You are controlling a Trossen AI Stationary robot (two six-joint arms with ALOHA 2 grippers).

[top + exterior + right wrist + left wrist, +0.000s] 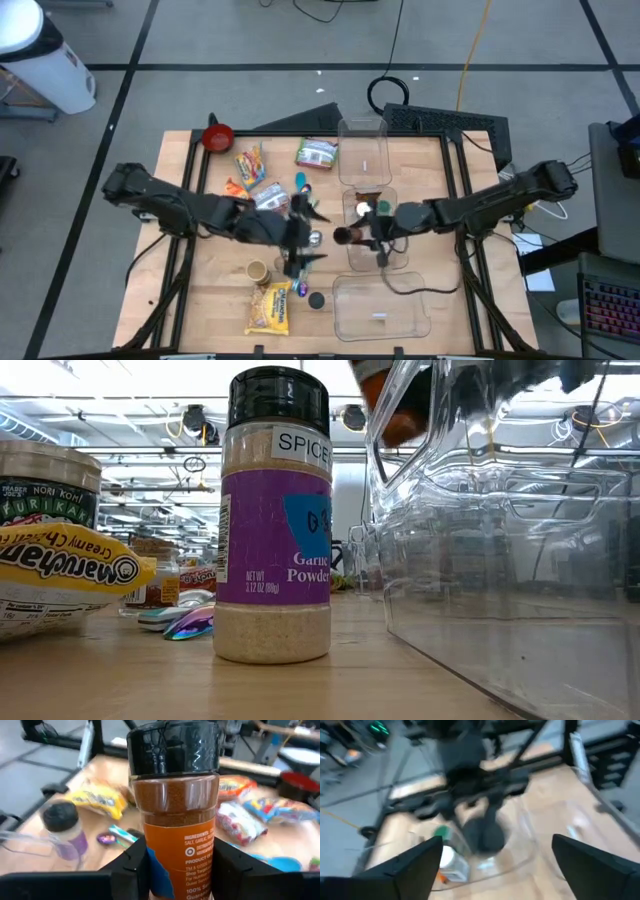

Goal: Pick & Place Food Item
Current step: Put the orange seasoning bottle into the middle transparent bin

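Observation:
A spice bottle with a black lid, brown powder and an orange label is in my right gripper, which is shut on it. In the high view the bottle hangs over the left edge of the middle clear container, its lid toward the table's left. My left gripper stands just left of the bottle, open wide, with nothing between its fingers; the bottle's dark lid is a little ahead of them. My right gripper pinches the bottle's lower body, on the orange label, between its two fingers, one on each side. The fingers come nearly level from the table's right. The bottle is lifted clear of the table, and its lid end sticks out beyond the fingers.
Clear containers sit at the far middle and near middle. A garlic powder bottle stands near the front, beside a yellow noodle pack and a small jar. Snack bags, a red bowl and spoons lie farther back.

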